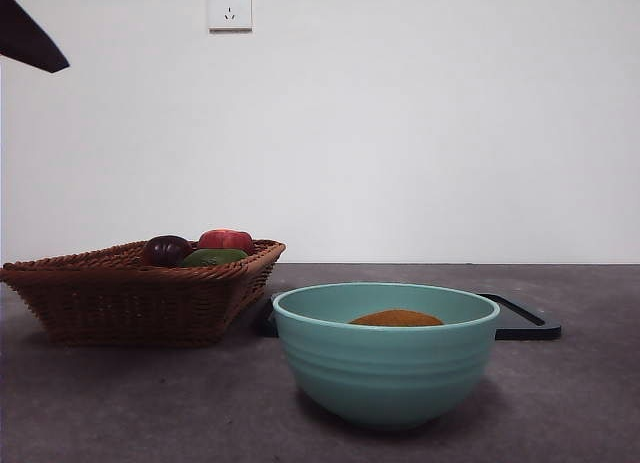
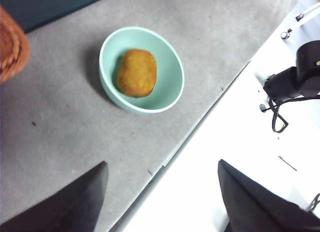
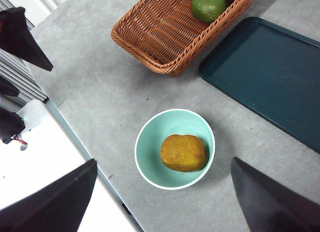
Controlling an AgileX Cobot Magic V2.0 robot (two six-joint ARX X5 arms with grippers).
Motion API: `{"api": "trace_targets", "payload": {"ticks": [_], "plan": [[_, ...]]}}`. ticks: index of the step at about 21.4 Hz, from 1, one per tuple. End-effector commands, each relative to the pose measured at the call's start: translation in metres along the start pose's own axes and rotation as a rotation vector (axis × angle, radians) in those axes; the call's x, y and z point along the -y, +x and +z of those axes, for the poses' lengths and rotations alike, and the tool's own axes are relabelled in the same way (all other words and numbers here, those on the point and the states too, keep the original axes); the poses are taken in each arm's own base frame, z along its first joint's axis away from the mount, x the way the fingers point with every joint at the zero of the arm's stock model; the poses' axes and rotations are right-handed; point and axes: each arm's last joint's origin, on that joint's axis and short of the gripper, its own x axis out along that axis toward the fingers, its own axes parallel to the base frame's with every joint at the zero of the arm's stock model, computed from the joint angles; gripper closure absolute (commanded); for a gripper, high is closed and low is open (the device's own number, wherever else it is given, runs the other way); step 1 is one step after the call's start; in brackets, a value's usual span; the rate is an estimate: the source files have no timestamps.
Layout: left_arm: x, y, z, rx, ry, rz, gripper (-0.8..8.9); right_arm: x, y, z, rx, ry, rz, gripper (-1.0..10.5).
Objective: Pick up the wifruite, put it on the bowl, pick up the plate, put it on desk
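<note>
The orange-brown wifruite (image 1: pixel 396 319) (image 2: pixel 136 72) (image 3: pixel 183 152) lies inside the mint-teal bowl (image 1: pixel 385 368) (image 2: pixel 167 89) (image 3: pixel 149 153) on the dark grey desk (image 1: pixel 150 403). Behind the bowl, flat on the desk, lies the plate (image 1: pixel 525 325) (image 3: pixel 265 71), a dark teal rectangular tray with nothing on it. My left gripper (image 2: pixel 162 192) hangs open high above the desk's edge, apart from the bowl. My right gripper (image 3: pixel 162 197) is also open and high up to the right of the bowl, holding nothing. Both arms show only as black tips at the front view's top corners.
A brown wicker basket (image 1: pixel 130 293) (image 3: pixel 160 31) stands left of the bowl beside the tray, holding a dark purple fruit (image 1: pixel 165 250), a green fruit (image 3: pixel 208 5) and a red one (image 1: pixel 226 240). The desk's near edge meets a white surface (image 2: pixel 240 157).
</note>
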Motion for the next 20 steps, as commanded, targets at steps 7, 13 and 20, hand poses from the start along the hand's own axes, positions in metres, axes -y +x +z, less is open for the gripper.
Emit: {"api": "trace_targets", "payload": {"ticks": [7, 13, 20], "plan": [[0.002, 0.0, 0.003, 0.013, 0.039, -0.012, 4.7, -0.002, -0.002, 0.004, 0.01, -0.001, 0.003, 5.2], [0.002, 0.0, 0.003, 0.013, 0.039, -0.012, 4.7, 0.0, 0.0, 0.001, -0.016, 0.044, -0.014, 5.2], [0.002, 0.0, 0.003, 0.013, 0.039, -0.012, 4.7, 0.015, 0.03, -0.022, -0.084, 0.138, -0.032, 5.2]]}}
